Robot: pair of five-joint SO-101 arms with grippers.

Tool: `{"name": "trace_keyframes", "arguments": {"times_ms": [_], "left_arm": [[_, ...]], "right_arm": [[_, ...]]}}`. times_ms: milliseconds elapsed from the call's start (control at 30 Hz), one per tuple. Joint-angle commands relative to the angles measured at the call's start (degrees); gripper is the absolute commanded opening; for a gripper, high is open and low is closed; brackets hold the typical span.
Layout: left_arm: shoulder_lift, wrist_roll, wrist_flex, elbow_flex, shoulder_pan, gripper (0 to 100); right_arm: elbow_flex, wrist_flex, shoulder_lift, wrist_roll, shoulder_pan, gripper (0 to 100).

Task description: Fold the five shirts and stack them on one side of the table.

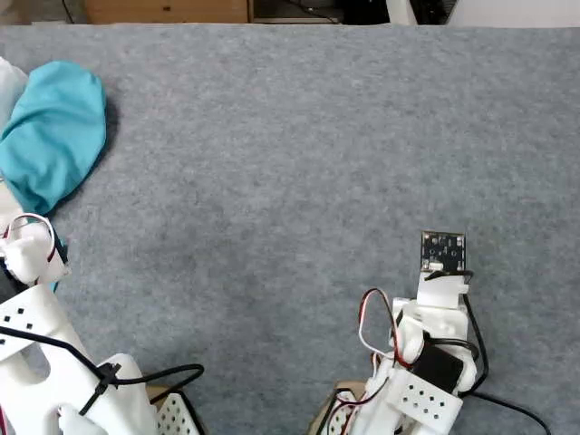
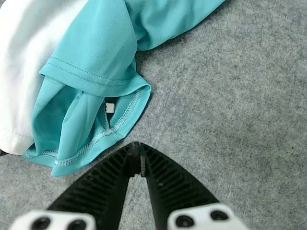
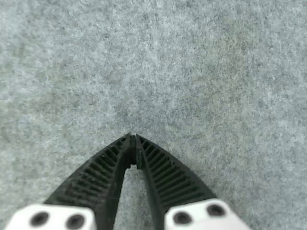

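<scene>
A folded teal shirt lies at the far left of the grey table, on top of a white shirt that peeks out at the edge. In the left wrist view the teal shirt shows its stitched hem and collar over the white shirt. My left gripper is shut with nothing in it, its tips just short of the teal hem. The left arm stands at the table's left front. My right gripper is shut and empty over bare felt, on the right arm at the front right.
Grey felt covers the whole table. A wooden cabinet and dark items stand beyond the far edge. Cables trail from both arm bases at the near edge.
</scene>
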Motion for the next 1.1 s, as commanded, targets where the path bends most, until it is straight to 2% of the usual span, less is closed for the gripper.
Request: {"name": "trace_keyframes", "arguments": {"times_ms": [0, 100, 233, 433, 733, 933, 1067], "left_arm": [[1.6, 0.0, 0.3, -0.5, 0.4, 2], [8.4, 1.6, 0.6, -2.5, 0.4, 2], [19.7, 4.8, 5.7, -11.1, 0.7, 2], [31.6, 5.0, 11.6, -20.7, 0.7, 2], [33.1, 4.7, 11.9, -21.9, 0.8, 2], [33.6, 4.7, 9.1, -22.0, 1.0, 2], [38.0, 1.0, 9.2, -22.9, 3.2, 2]], "right_arm": [[0.1, 0.3, -3.2, 0.3, 0.7, 0.5], [0.1, 0.3, -3.2, 0.3, 0.7, 0.5], [0.1, 0.3, -3.2, 0.3, 0.7, 0.5], [0.1, 0.3, -3.2, 0.3, 0.7, 0.5], [0.1, 0.3, -3.2, 0.3, 0.7, 0.5], [0.1, 0.3, -3.2, 0.3, 0.7, 0.5], [0.1, 0.3, -3.2, 0.3, 0.7, 0.5]]}}
